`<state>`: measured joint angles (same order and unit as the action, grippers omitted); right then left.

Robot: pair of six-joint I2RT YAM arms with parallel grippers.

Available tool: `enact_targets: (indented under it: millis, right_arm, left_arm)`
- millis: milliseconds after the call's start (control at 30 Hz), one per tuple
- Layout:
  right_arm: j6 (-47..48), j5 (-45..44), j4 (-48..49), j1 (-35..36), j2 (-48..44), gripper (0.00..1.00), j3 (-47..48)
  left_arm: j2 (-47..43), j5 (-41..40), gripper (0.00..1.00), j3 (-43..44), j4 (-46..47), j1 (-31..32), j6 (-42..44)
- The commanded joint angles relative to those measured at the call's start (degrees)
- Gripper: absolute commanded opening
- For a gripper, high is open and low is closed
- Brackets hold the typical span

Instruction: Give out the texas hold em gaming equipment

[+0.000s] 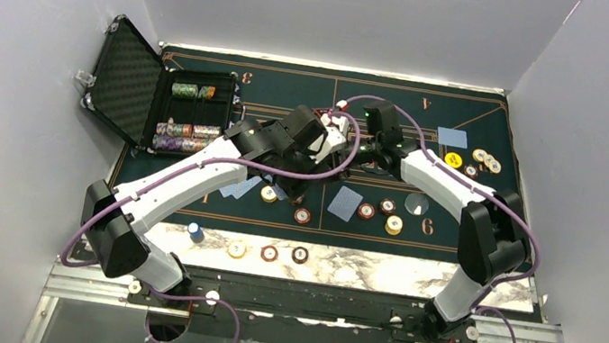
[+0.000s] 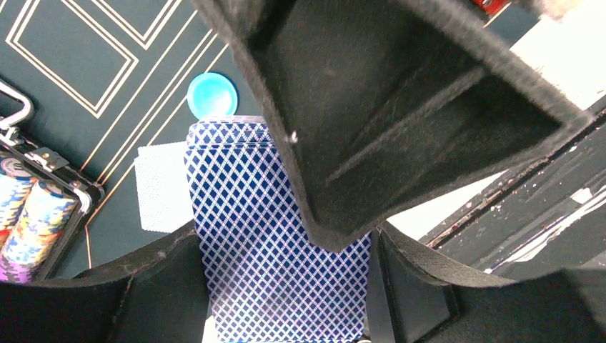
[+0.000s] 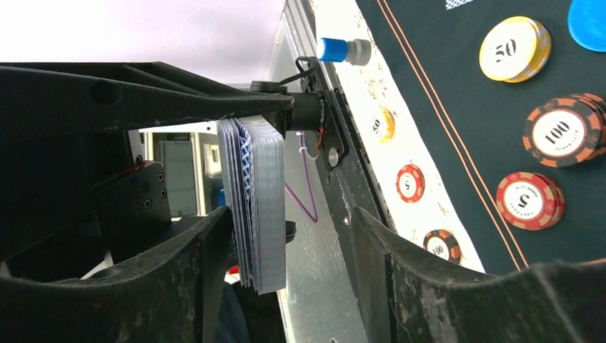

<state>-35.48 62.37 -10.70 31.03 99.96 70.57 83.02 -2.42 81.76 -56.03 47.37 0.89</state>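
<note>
A deck of blue-backed playing cards point(image 2: 275, 236) stands on edge above the middle of the green mat, and my left gripper point(image 2: 282, 286) is shut on it. In the top view the left gripper point(image 1: 331, 135) and right gripper point(image 1: 350, 146) meet tip to tip. My right gripper point(image 3: 293, 243) is open around the deck point(image 3: 259, 207). The cards lie against its left finger point(image 3: 193, 271), and a clear gap separates them from the other finger point(image 3: 400, 279). Single cards point(image 1: 345, 202) and chips point(image 1: 366, 211) lie spread on the mat. Three chips point(image 1: 269, 253) sit on the marble strip.
The black case point(image 1: 127, 81) stands open at the back left with chip rows point(image 1: 184, 129) inside. A blue disc point(image 2: 212, 95) and a lone card point(image 2: 163, 186) lie under the left wrist. A yellow disc point(image 1: 454, 160) and chips point(image 1: 486, 160) lie at the right, and a blue-capped object point(image 1: 196, 232) at the near left.
</note>
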Motion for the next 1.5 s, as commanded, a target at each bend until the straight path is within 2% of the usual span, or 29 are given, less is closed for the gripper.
enact_targets:
  millis: [0, 367, 433, 533, 733, 867, 1067, 1300, 1367, 1467]
  right_arm:
    - [3.3, -4.8, -3.8, -3.2, -1.2, 0.60, 0.0]
    - [1.5, -2.6, -1.1, -6.1, -2.9, 0.60, -1.0]
    - [-0.2, -0.7, 1.7, -6.1, -3.4, 0.62, -1.2]
    - [-2.2, 1.6, 4.9, -4.7, -2.6, 0.72, -0.8]
    - [-5.4, -0.1, 8.8, 0.0, 0.8, 0.73, -1.7]
    - [-5.0, -1.8, 8.0, 1.0, 0.9, 0.69, -2.5]
    - [0.2, -4.5, 1.3, -2.2, -0.4, 0.58, -2.0]
    - [3.2, -4.4, -2.9, -4.8, -1.4, 0.56, -0.5]
    - [2.4, -2.3, -1.4, -4.8, -1.5, 0.58, -0.5]
    - [-1.2, 0.9, 3.5, -4.8, -2.4, 0.67, -1.2]
  left_arm:
    - [-0.8, 1.2, 0.00, 0.4, 1.5, 0.2, -0.3]
    - [-0.6, 1.5, 0.00, 0.2, 1.6, 0.2, 0.1]
    - [-0.6, 1.5, 0.00, 0.2, 1.7, 0.2, 0.1]
    - [-0.6, 1.8, 0.00, 0.4, 1.7, 0.2, 0.1]
    - [-0.5, 1.6, 0.00, 0.9, 1.7, 0.2, 0.2]
    - [-0.4, 1.7, 0.00, 1.0, 1.7, 0.1, 0.2]
    - [-0.6, 2.0, 0.00, 0.8, 1.7, 0.2, 0.2]
    - [-0.9, 2.1, 0.00, 0.4, 1.7, 0.2, 0.3]
    - [-0.9, 2.1, 0.00, 0.4, 1.7, 0.2, 0.3]
    - [-0.7, 2.1, 0.00, 0.3, 1.8, 0.2, 0.3]
